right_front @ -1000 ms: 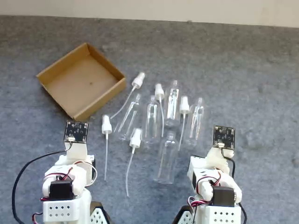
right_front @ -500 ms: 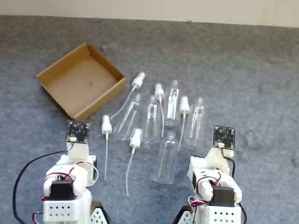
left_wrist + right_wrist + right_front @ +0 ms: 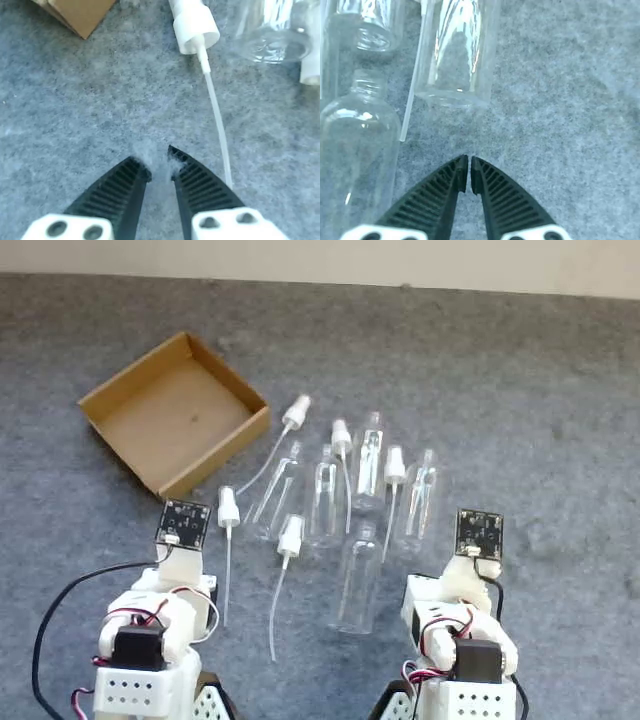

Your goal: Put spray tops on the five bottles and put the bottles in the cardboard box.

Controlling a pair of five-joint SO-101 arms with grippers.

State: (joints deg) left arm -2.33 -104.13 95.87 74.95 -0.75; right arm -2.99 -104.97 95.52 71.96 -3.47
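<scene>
- Grey felt covers the tabletop (image 3: 520, 370), and the cardboard box (image 3: 170, 415) sits open on it with nothing inside, off on the left arm's side
- Five clear bottles (image 3: 357, 575) lie on their sides in a loose cluster ahead of the two arms, near the box, and none has a top on
- Five white spray tops (image 3: 290, 537) lie loose among them, thin tubes trailing
- Left jaws hang low over the felt with a narrow gap between them, holding nothing; the nearest spray top (image 3: 195, 30) lies just ahead, and its tube (image 3: 217, 125) runs back beside one jaw
- Right jaws are pinched almost together, also empty, just short of the base of one bottle (image 3: 457, 55)
- To my eye the job is at its very first step, taking up a top and a bottle
- Next, I'd guess, the left jaws must widen and close on that white head while the right takes a bottle by its body, leaving the neck free so the tube can be lined up and fed in
</scene>
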